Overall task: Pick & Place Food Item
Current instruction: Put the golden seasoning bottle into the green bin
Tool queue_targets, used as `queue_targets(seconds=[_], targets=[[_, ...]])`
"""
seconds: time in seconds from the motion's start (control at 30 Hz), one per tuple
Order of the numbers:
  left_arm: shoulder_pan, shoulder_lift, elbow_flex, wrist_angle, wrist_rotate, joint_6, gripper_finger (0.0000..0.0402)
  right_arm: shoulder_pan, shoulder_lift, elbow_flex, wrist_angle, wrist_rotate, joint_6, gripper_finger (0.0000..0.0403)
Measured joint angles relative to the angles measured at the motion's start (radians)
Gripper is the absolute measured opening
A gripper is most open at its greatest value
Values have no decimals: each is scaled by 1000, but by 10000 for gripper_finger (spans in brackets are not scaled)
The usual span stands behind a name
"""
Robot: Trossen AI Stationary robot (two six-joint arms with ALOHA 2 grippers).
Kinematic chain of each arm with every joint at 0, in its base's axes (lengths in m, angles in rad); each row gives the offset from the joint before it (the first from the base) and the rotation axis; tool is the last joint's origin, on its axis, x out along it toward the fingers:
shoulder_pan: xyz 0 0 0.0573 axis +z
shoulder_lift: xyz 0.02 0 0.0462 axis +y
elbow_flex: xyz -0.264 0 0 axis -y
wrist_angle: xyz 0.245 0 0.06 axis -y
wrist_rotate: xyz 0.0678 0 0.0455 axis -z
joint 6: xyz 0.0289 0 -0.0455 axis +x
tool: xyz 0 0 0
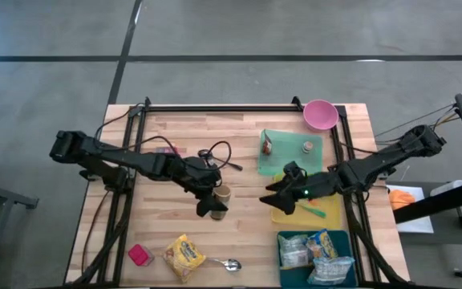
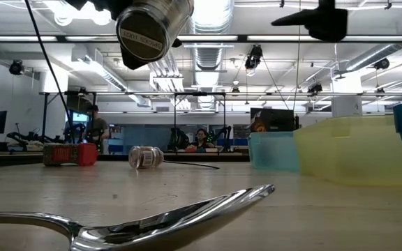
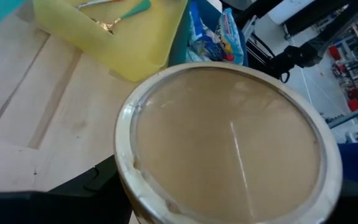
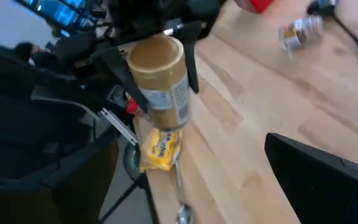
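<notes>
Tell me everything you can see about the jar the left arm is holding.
The jar is a round container with tan contents, a pale rim and a white printed label with a blue band around its body. It has a flat tan top, which looks like a seal or lid. The left gripper is clamped on its sides and holds it tilted, lifted above the wooden table near the middle. The low view shows its metallic base clear of the table. Only the gripper touches it.

We see a grey concrete floor point(image 1: 231, 32) crossed by dark lines at 12 o'clock. Ceiling lights point(image 2: 215, 14) glow above distant desks point(image 2: 19, 146).
</notes>
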Motion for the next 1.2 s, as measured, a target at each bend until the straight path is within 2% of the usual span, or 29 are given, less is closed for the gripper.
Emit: queue_targets(seconds=[0.17, 0.43, 0.6, 0.73, 0.8, 1.0, 1.2], targets=[[0, 0, 0, 0, 15, -6, 284, -106, 0, 25, -4, -118, -170, 400], [13, 0, 0, 9, 17, -53, 284, -204, 24, 117, -17, -208, -350, 400], [32, 0, 19, 11, 17, -65, 284, -209, 137, 230, -96, -279, -418, 400], [34, 0, 39, 4, 32, -48, 284, -224, 265, 380, -266, -326, -471, 400], [34, 0, 41, 2, 49, -43, 284, -228, 324, 462, -322, -386, -522, 400], [18, 0, 38, -24, 79, -20, 284, -227, 432, 670, -420, -455, -648, 400], [4, 0, 38, -9, 88, 3, 284, -236, 514, 747, -435, -507, -696, 400]])
